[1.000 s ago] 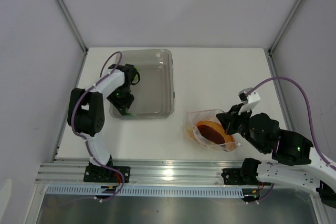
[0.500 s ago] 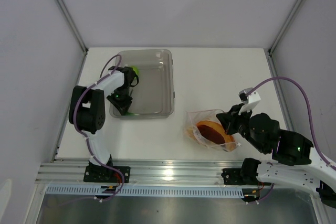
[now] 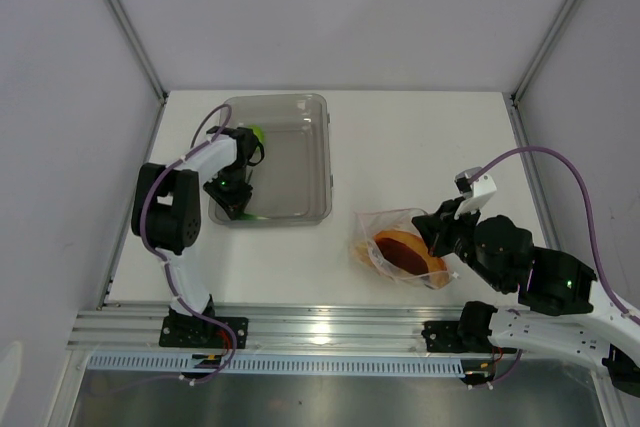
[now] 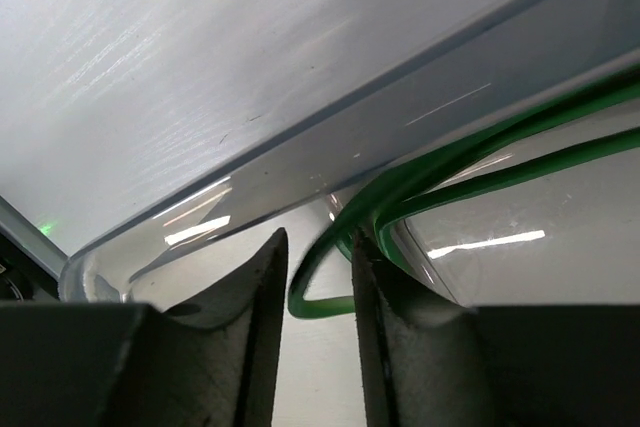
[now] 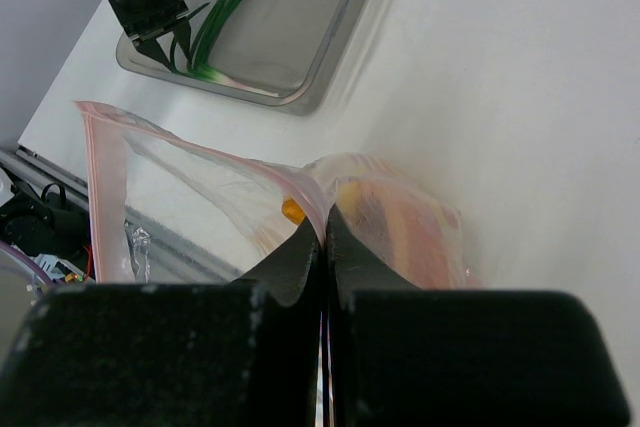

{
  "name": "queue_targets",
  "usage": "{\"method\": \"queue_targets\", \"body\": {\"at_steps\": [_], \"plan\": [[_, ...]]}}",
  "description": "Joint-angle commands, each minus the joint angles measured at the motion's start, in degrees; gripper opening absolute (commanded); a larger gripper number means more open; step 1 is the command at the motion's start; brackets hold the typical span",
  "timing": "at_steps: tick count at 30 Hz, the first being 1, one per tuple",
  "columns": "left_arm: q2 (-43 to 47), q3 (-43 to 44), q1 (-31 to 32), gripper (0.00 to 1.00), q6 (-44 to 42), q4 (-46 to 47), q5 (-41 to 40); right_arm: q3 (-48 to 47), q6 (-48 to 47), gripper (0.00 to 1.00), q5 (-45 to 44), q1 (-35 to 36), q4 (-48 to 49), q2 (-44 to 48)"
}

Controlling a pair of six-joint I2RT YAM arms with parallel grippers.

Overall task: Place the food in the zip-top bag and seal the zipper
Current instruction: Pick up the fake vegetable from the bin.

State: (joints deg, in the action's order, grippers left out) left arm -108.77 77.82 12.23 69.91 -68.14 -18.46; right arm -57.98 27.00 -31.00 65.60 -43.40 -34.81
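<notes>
My left gripper (image 3: 231, 203) reaches down into the near left corner of the clear grey bin (image 3: 295, 172). Its jaws are part open around the looped end of the green stalk (image 4: 330, 299), seen close up by the left gripper (image 4: 318, 247). A green lime (image 3: 257, 134) lies in the bin beside that arm's wrist. The zip-top bag (image 3: 395, 232) lies right of the bin with a dark-red and tan slice (image 3: 403, 250) and orange pieces (image 5: 292, 210) inside. My right gripper (image 5: 325, 222) is shut on the bag's mouth at the pink zipper (image 5: 200, 150), holding it up and open.
The bin's wall (image 4: 300, 147) runs close in front of the left fingers. An aluminium rail (image 3: 330, 325) lines the table's near edge, just below the bag. White walls enclose the table on three sides.
My left gripper shifted a little toward the bin's near left corner and its jaws narrowed onto the green stalk. The lime came into view. The right arm and bag stayed still.
</notes>
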Motion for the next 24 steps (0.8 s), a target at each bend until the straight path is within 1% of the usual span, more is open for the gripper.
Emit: {"method": "queue_targets", "body": {"at_steps": [1,6,9,11,12,13,20,24], "plan": [[0.31,0.84,-0.45,0.36,-0.48,0.11,0.0,-0.3,0.51,0.0,-1.16,0.14,3.76,0.62],[0.49,0.58,-0.45,0.38,-0.56,0.64,0.88,-0.3,0.51,0.0,-0.99,0.05,4.02,0.62],[-0.04,1.36,-0.45,0.34,-0.56,0.55,0.97,-0.38,0.42,0.0,-0.99,0.05,3.93,0.79],[-0.47,2.16,-0.45,0.25,-0.56,0.2,1.14,-0.56,0.5,0.0,-1.08,0.05,3.58,0.79],[-0.48,2.16,-0.45,0.16,-0.74,0.37,1.58,-0.65,0.59,0.0,-0.99,0.05,3.5,0.97],[-0.48,1.98,-0.45,0.01,-1.26,1.25,1.93,-0.65,0.51,0.0,-0.99,0.05,3.41,1.06],[1.01,1.81,-0.36,0.01,-2.93,3.1,3.34,-1.0,0.42,0.0,-1.25,0.05,3.06,0.79],[5.58,1.19,-0.1,0.01,-4.52,3.8,3.08,-0.91,0.42,0.0,-1.6,0.14,2.97,0.71]]}}
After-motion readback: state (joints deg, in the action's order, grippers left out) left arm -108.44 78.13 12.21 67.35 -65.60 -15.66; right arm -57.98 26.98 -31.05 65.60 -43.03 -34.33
